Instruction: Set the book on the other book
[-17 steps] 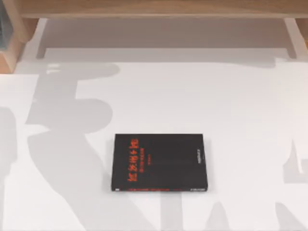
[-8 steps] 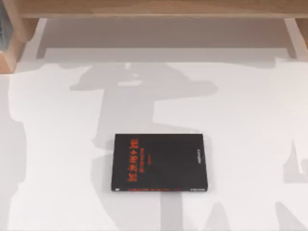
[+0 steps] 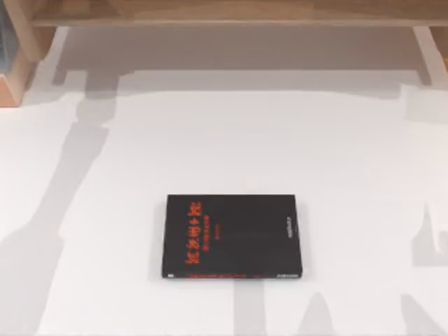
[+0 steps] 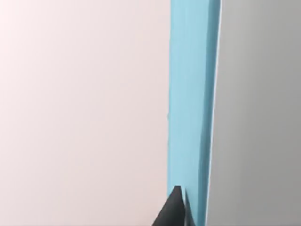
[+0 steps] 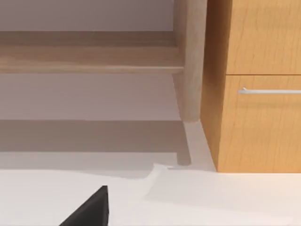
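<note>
The other book point(image 3: 233, 236), black with red characters, lies flat on the white table point(image 3: 336, 161) a little in front of its middle. In the left wrist view the book point(image 4: 193, 94) shows as a teal-blue cover seen edge-on, running straight away from the camera. My left gripper point(image 4: 182, 208) is at its near end, and one dark finger point(image 4: 173, 212) presses on the cover; the other finger is hidden behind the book. A single dark finger point(image 5: 89, 211) of my right gripper pokes into the right wrist view, over bare table, apart from both books.
A wooden shelf point(image 3: 224, 12) runs along the back of the table, with a wooden side panel point(image 3: 14, 66) at the back left. The right wrist view faces a wooden post point(image 5: 190, 61) and a cabinet with a drawer handle point(image 5: 268, 91).
The arm's shadow on the table has swept from the middle to the left side. The black book has not moved.
</note>
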{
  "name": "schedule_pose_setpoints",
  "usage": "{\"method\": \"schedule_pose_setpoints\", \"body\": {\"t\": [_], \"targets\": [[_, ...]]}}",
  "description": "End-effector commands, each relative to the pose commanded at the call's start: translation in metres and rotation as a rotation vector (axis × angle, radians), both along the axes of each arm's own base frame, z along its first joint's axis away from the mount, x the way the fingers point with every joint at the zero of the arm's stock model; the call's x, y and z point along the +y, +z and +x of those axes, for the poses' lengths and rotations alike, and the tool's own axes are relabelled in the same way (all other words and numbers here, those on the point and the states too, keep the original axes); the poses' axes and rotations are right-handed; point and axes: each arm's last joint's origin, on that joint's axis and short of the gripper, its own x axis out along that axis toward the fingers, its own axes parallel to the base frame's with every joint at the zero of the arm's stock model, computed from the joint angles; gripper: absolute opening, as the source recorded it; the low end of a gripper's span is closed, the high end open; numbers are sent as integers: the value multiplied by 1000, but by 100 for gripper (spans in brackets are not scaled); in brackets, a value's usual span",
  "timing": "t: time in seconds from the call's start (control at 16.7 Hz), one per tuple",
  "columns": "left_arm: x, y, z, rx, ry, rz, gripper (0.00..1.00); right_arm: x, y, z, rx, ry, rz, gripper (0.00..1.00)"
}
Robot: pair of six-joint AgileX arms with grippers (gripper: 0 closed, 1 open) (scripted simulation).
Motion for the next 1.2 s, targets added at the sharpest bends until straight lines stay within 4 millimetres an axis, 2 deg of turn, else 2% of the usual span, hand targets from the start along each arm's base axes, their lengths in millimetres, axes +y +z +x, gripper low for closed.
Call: {"method": "schedule_pose_setpoints", "body": {"t": [0.12,0.24,0.42,0.6,0.78,0.9,1.02,1.2], "targets": [[-50,-15,-19,81,-38,47,0,0,0,0,0,0,0,100],[-99,-44,-39,199,-80,137,0,0,0,0,0,0,0,100],[-164,-110,-75,403,-132,370,0,0,0,0,0,0,0,100],[-206,-190,-118,579,-159,692,0,0,0,0,0,0,0,100],[-221,-263,-160,691,-161,1020,0,0,0,0,0,0,0,100],[-219,-299,-183,730,-155,1200,0,0,0,0,0,0,0,100],[-216,-321,-197,747,-149,1319,0,0,0,0,0,0,0,100],[-214,-327,-202,751,-146,1356,0,0,0,0,0,0,0,100]]}}
